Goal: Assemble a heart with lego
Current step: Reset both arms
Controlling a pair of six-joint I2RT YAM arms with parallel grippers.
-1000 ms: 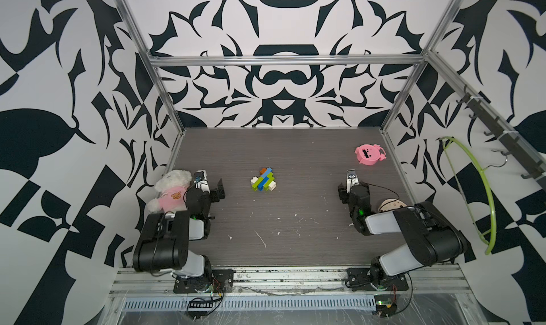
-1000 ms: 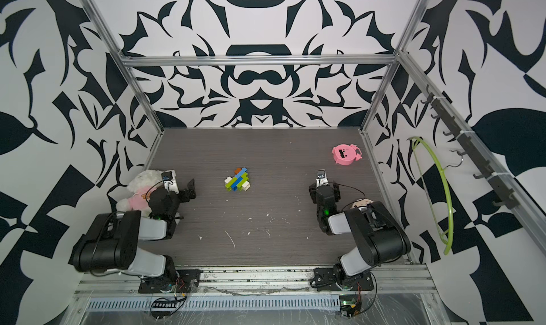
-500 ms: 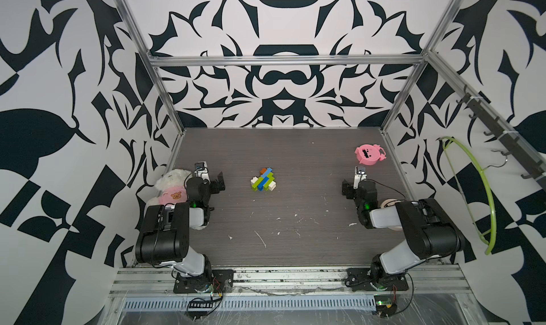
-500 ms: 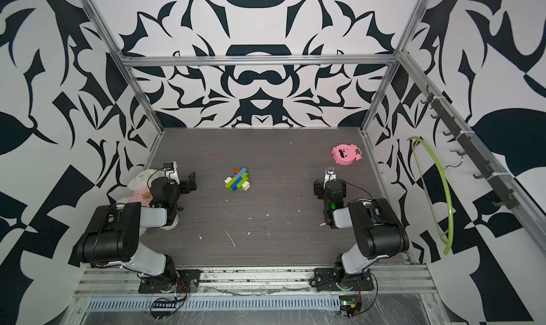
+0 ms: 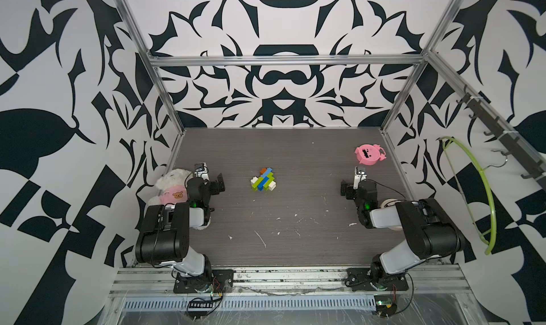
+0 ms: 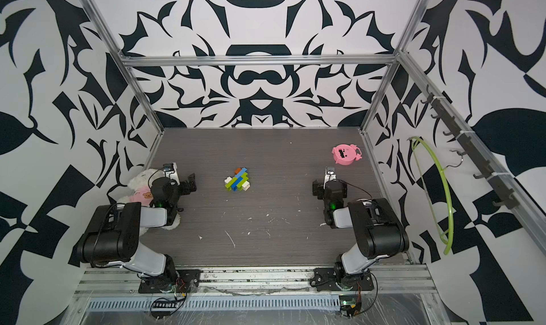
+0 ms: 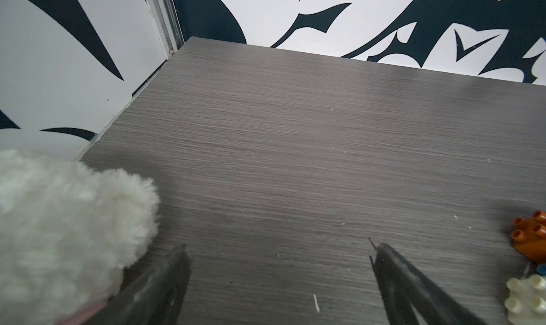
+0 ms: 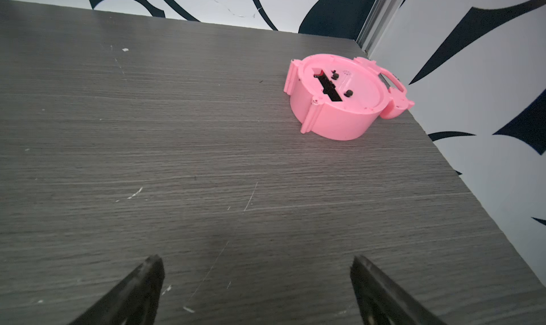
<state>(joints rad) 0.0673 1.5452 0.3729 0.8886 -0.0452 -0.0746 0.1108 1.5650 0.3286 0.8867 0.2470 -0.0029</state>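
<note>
Bricks joined into the heart (image 5: pixel 263 180) are lying flat near the middle of the grey table (image 5: pixel 295 234) in both top views. Blue and lime green oblongs are crossing on a slant, with an orange brick (image 5: pixel 263 170) at its 12 o'clock end and white bricks (image 5: pixel 271 185) at about 4 and 9 o'clock. The left gripper (image 5: pixel 218 182) is standing well apart at the heart's 9 o'clock and the right gripper (image 5: pixel 345 189) well apart at its 3 o'clock; neither is touching it. A white plush bear (image 5: pixel 172 187) in a pink shirt is lying against the left arm (image 5: pixel 165 229) at the table's 9 o'clock edge. A pink round toy (image 5: pixel 369 154) is resting near the 2 o'clock corner, and a lime green hanger (image 5: pixel 478 190) is hanging on the wall at 3 o'clock. In the left wrist view, the left gripper (image 7: pixel 277 249) is spreading its fingers (image 7: pixel 165 279) wide over bare table and gripping nothing. The white plush bear (image 7: pixel 59 220) is crowding one finger, while the orange brick (image 7: pixel 531 237) and a white brick (image 7: pixel 526 297) are showing beyond the other. In the right wrist view, the right gripper (image 8: pixel 256 260) is likewise gaping wide and holding nothing, and the pink round toy (image 8: pixel 339 98) is lying back side up ahead of it, near the wall.
</note>
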